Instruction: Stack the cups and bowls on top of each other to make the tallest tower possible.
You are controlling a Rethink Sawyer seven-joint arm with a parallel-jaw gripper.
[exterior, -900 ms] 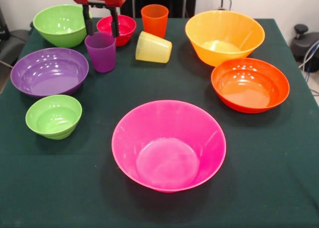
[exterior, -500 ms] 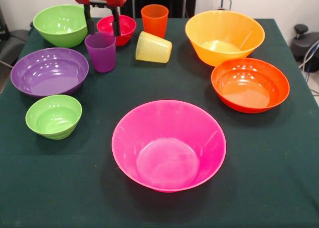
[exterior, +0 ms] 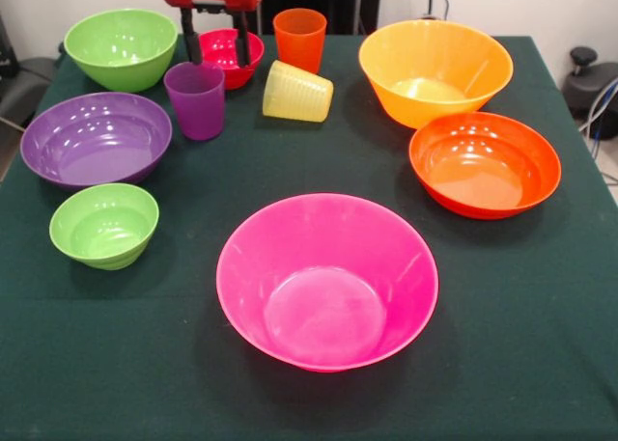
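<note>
A dark green surface (exterior: 541, 364) was observed carrying ten plastic vessels, none of them stacked. At the far left, a large purple bowl (exterior: 95, 139) was found upright, with a small green bowl (exterior: 103, 225) just in front of it and a medium green bowl (exterior: 121, 47) behind it near the back edge. To the right of the purple bowl, a purple cup (exterior: 196, 99) was noted standing upright and apart from its neighbours. Above and slightly behind that cup, the red-bodied claw (exterior: 216, 47) was seen hanging with its two dark fingers (exterior: 190, 38) spread and holding nothing; a small red bowl (exterior: 226, 54) was seen directly behind and between them. Whether the fingers touched that bowl could not be determined. Further right, a yellow cup (exterior: 298, 92) was recorded lying on its side, its mouth turned toward the left, and an orange cup (exterior: 299, 39) was seen upright behind it. In the centre foreground, the large pink bowl (exterior: 326, 280) was found upright, empty and well apart from all else. At the right, a yellow-orange bowl (exterior: 435, 70) was noted toward the back, with an orange-red bowl (exterior: 484, 163) just in front of it, their rims near each other.
</note>
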